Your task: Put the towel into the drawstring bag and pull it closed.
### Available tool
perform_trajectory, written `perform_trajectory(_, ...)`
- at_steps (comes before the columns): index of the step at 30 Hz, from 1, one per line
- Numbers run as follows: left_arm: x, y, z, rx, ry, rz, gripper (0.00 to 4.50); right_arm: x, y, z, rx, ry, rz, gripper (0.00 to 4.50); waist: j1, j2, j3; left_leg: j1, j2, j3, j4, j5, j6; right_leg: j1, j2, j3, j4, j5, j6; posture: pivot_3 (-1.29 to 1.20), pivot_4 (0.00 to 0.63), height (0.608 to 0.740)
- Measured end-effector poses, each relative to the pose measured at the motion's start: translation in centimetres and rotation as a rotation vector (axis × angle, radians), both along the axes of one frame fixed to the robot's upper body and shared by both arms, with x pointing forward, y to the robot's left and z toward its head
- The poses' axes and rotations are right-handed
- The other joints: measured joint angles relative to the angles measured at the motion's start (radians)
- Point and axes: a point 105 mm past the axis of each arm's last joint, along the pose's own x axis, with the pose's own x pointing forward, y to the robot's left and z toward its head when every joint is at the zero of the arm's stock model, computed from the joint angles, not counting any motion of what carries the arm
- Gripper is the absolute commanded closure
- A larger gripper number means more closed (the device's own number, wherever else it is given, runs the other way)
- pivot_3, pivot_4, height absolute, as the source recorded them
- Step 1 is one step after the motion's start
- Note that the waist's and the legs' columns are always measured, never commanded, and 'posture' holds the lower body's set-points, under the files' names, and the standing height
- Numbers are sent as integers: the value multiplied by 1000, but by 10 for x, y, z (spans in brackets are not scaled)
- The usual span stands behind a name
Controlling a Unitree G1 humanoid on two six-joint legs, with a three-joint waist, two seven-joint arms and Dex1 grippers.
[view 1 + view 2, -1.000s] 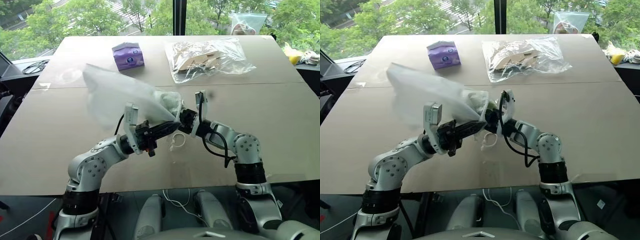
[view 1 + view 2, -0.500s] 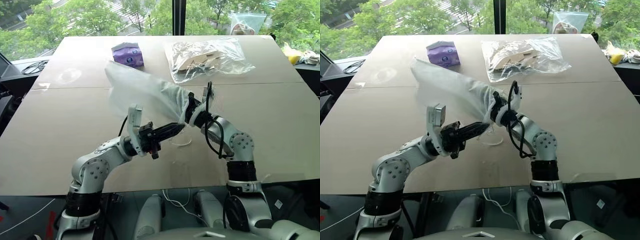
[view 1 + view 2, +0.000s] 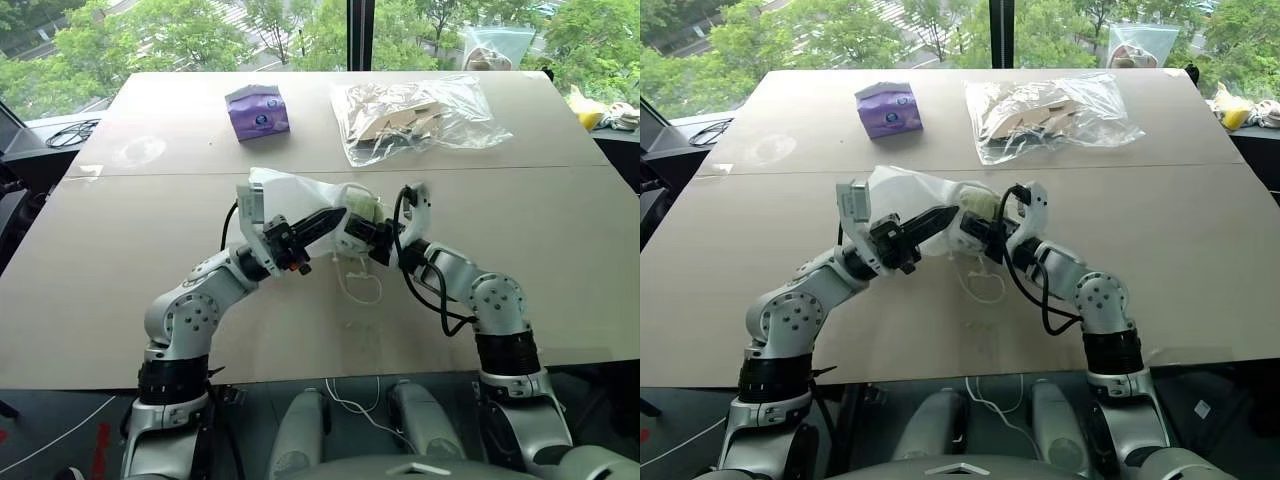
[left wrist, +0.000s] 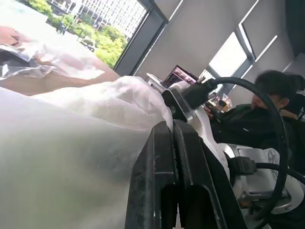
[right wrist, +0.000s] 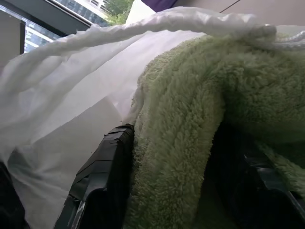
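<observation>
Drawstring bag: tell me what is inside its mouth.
The light-green towel sits at the drawstring bag mouth, between the right tool's fingers. The fabric hides the bag's deeper inside.

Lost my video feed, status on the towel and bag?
Left gripper shut on drawstring bag. Right gripper astride towel at bag mouth. Cords loose, nothing in the way.
</observation>
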Motion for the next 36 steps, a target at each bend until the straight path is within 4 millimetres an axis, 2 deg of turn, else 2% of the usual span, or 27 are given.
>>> perform_trajectory(8,5,9,4,-12,-3,48,4500,-3,-24,-8,-21,-7,0,1914,5,0,0,-1,0,0,0,0,0,0,-1,0,0,0,0,0,150,740)
perform_trajectory(11,5,9,3,-11,0,46,4500,-6,-25,-9,-29,-3,25,2678,2,0,0,0,0,0,0,0,0,0,0,0,0,0,0,0,150,740)
perform_trajectory(12,4,9,3,-11,1,45,4500,-8,-23,-9,-28,-3,38,3221,1,0,0,0,0,0,0,0,0,0,0,0,0,0,0,0,150,740)
perform_trajectory(15,4,8,2,-9,6,41,4500,-11,-15,-8,-12,1,65,4444,1,0,0,0,0,0,0,0,0,0,1,0,0,0,0,0,150,740)
perform_trajectory(22,-6,2,2,5,11,-21,4500,-11,4,4,51,-10,102,4444,1,0,0,0,0,0,1,0,0,0,0,0,0,0,0,0,150,740)
perform_trajectory(26,-18,-9,-2,21,32,-111,4500,-11,23,25,130,-47,164,4444,-2,0,0,0,1,0,1,0,0,0,1,0,0,0,0,0,150,740)
perform_trajectory(28,-24,-12,2,6,19,-157,4500,-9,34,37,201,-55,191,4444,-3,0,0,0,1,0,1,0,0,0,1,0,1,0,0,0,150,740)
perform_trajectory(30,-27,-13,6,3,5,-170,4500,-6,36,43,292,-43,202,4444,-3,0,0,0,1,0,1,0,0,0,1,0,0,0,0,0,150,740)
perform_trajectory(33,-29,-14,5,1,16,-188,4500,0,35,40,347,-14,190,4444,1,0,0,-1,0,0,1,0,0,0,0,-1,0,1,-1,0,150,740)
perform_trajectory(36,-33,-22,0,-5,42,-225,4500,15,33,26,291,3,88,4444,-1,0,0,-1,0,0,1,0,0,0,0,0,0,1,-1,0,150,740)
